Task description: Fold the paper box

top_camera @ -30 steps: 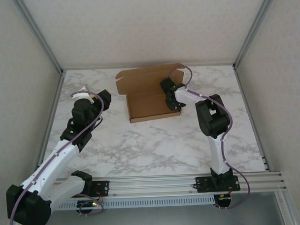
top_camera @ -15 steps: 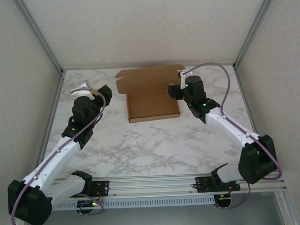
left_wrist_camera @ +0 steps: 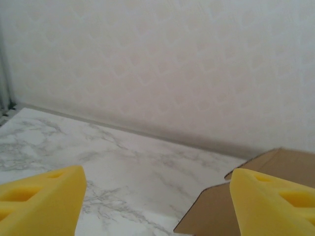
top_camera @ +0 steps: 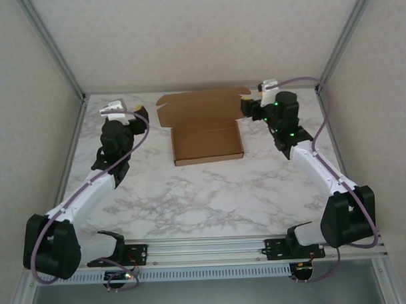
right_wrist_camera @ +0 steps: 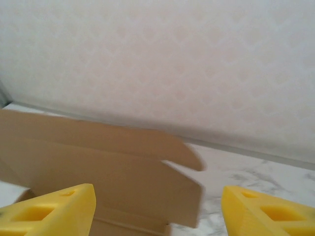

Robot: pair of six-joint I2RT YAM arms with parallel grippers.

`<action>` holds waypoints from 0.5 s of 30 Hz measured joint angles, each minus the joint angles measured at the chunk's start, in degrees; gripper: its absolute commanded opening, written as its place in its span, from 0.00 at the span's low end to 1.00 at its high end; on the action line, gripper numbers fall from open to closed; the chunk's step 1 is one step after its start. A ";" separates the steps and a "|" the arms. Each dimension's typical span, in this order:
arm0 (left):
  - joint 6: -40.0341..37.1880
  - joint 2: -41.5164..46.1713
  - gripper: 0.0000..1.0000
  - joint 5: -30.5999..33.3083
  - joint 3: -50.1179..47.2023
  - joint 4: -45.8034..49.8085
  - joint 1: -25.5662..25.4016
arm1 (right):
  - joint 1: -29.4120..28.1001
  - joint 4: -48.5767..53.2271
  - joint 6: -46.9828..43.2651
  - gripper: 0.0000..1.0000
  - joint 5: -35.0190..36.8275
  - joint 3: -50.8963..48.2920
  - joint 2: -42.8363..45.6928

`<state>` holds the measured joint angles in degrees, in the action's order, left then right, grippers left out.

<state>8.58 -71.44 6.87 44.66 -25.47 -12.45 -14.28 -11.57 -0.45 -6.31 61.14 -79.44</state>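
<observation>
The paper box [top_camera: 207, 144] is a brown cardboard mailer lying at the back middle of the table. Its shallow tray faces up and its lid [top_camera: 201, 105] lies open toward the back wall. My left gripper [top_camera: 140, 116] hovers left of the lid, open and holding nothing. In the left wrist view, the left gripper [left_wrist_camera: 157, 206] has its yellow fingertips [left_wrist_camera: 42, 201] wide apart, with a flap of the box [left_wrist_camera: 216, 209] by the right one. My right gripper [top_camera: 247, 108] is off the lid's right end, open and empty. In the right wrist view, the lid [right_wrist_camera: 98, 162] lies ahead of the right gripper [right_wrist_camera: 157, 211].
The marble table [top_camera: 211, 192] is bounded by white walls at the back and on both sides, with metal posts [top_camera: 52, 47] in the corners. An aluminium rail [top_camera: 213, 248] with both arm bases runs along the near edge.
The right gripper left the tray's right side, swung back and right to the lid's end, and opened. The left arm stretched toward the back wall and its gripper opened wider.
</observation>
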 measured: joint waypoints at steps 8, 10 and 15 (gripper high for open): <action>-5.38 -9.46 0.80 -8.13 0.57 -2.69 0.94 | 7.50 -5.81 -4.85 0.74 -10.19 -1.22 -8.44; -6.69 -10.88 0.79 -9.68 0.63 -3.85 0.94 | 8.74 -5.68 -6.08 0.77 -12.94 -1.18 -10.45; -9.53 -15.72 0.78 -12.76 2.08 -5.64 0.98 | 10.01 -3.63 -9.60 0.79 -18.29 1.77 -15.96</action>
<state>-0.95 -87.15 -5.89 46.74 -31.11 -11.46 -4.27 -15.20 -10.04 -24.60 62.92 -95.39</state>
